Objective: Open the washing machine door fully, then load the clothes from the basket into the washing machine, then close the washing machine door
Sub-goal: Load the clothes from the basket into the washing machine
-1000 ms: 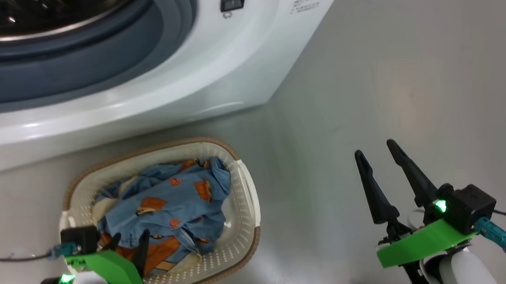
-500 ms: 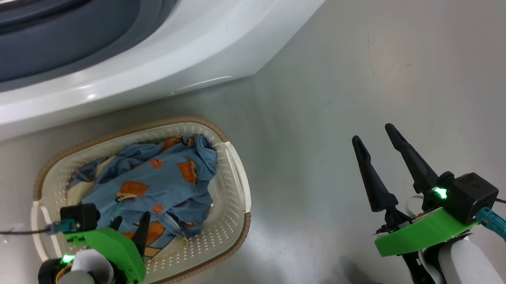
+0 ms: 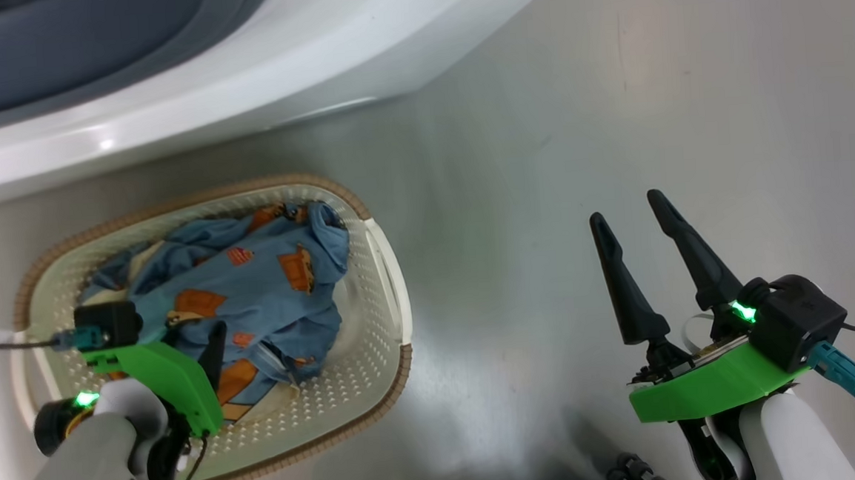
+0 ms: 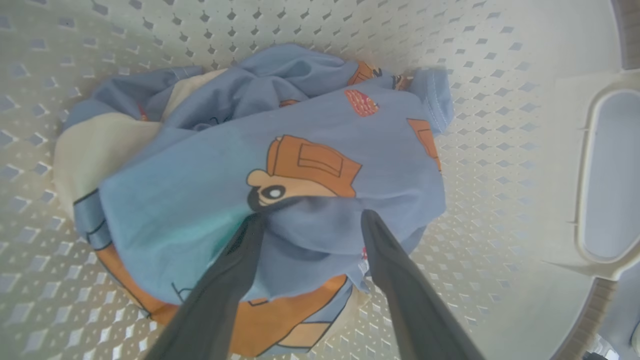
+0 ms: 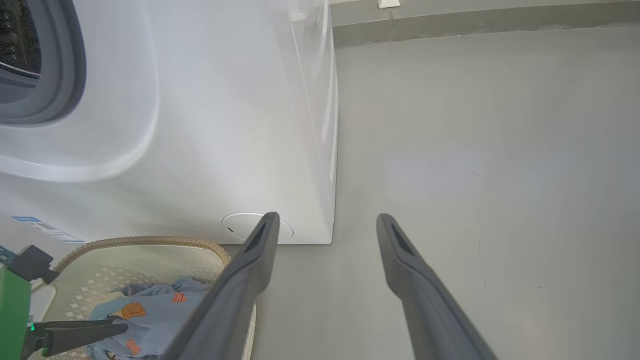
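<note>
The cream basket (image 3: pixel 381 272) with a brown rim stands on the floor in front of the white washing machine (image 3: pixel 253 65). It holds the clothes (image 3: pixel 267 279): light blue fabric with orange prints over orange and cream pieces. My left gripper (image 4: pixel 314 217) is open, its two fingertips hovering above the blue fabric (image 4: pixel 200 200). In the head view it shows low over the pile as the left gripper (image 3: pixel 208 350). My right gripper (image 3: pixel 624 207) hangs open and empty over bare floor, well right of the basket. The washing machine door is out of view.
The machine's grey gasket (image 3: pixel 52 48) shows at the top left. Grey floor (image 3: pixel 539 129) spreads to the right of the basket and machine. In the right wrist view the open right gripper (image 5: pixel 327 217) points at the machine's lower corner (image 5: pixel 327 235); a wall base (image 5: pixel 475 20) lies beyond.
The head camera has tilted down, so machine and basket slide up the picture. My left gripper has moved further in over the pile and come down closer to the blue fabric. The right gripper keeps its pose.
</note>
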Robot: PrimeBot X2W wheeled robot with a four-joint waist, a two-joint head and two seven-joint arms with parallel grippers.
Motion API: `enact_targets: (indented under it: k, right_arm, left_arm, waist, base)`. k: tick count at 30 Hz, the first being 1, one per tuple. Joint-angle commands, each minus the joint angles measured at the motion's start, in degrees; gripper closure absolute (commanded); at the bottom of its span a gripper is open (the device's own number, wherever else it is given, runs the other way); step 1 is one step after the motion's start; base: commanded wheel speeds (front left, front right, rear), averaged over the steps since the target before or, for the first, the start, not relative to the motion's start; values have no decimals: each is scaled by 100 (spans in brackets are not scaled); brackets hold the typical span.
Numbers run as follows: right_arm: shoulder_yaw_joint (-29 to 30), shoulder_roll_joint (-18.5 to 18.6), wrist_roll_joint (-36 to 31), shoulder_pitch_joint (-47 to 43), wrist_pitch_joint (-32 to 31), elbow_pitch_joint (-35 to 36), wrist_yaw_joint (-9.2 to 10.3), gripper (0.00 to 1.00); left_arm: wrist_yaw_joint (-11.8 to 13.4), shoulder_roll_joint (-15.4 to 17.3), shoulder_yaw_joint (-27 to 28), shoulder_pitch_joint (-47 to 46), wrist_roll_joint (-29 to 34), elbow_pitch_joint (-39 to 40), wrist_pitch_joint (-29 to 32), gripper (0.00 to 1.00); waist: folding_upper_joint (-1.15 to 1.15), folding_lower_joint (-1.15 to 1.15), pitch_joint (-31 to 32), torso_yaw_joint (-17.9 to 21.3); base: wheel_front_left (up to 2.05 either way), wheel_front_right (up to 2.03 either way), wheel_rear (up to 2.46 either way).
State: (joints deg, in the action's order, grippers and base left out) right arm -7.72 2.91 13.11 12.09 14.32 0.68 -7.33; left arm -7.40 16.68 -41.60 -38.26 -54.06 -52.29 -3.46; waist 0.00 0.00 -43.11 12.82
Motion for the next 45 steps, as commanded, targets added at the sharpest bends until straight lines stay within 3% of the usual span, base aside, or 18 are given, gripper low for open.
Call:
enact_targets:
  k: [1,9,13,14,16,17,18,27,36,41,45]
  right_arm:
    - [-123,-3,-63,-66,68,156,-16,0]
    - [-40,-3,-67,-82,68,266,-16,0]
    - [-19,-3,-75,-82,68,312,-16,0]
    - [-14,-3,-80,-85,68,323,-16,0]
    - [6,-3,-90,-98,68,342,-16,0]
    - [20,-3,-96,-107,68,351,-16,0]
    - [33,-3,-101,-114,68,360,-16,0]
    - [98,-3,-69,-154,68,298,-16,0]
    - [47,-3,-134,-163,68,93,-16,0]
    - [67,-3,-200,-256,68,-9,-16,0]
    - [100,52,-199,-457,68,-137,-16,0]
  left_arm:
    - [-9,172,59,-55,-64,-54,-9,0]
    - [-9,92,-234,-395,-296,-424,-57,1]
    - [-9,12,-383,-505,-405,-588,-61,22]
    - [-9,-4,-425,-526,-426,-626,-61,29]
    - [-9,-36,-503,-563,-464,-696,-80,53]
    - [-9,-47,-543,-586,-472,-732,-111,69]
    - [-9,-56,-585,-608,-473,-769,-147,100]
    - [-9,-121,-917,-532,-586,-950,-465,100]
    - [-9,-167,-1273,25,-678,-595,-1017,100]
    - [-9,-240,-1129,313,-760,-414,-1138,100]
    - [-9,-305,-409,764,-470,120,-1152,100]
  waist:
    - [0,0,-148,70]
    - [0,0,-340,86]
    - [0,0,-378,103]
    - [0,0,-383,108]
    - [0,0,-387,110]
    - [0,0,-387,109]
    - [0,0,-389,107]
    - [0,0,-140,1]
    - [0,0,694,-362]
    - [0,0,1158,-574]
    - [0,0,1778,-872]
  base:
    - [0,0,0]
    - [0,0,0]
    - [0,0,0]
    - [0,0,0]
    - [0,0,0]
    - [0,0,0]
    - [0,0,0]
    - [0,0,0]
    - [0,0,0]
    - [0,0,0]
    - [0,0,0]
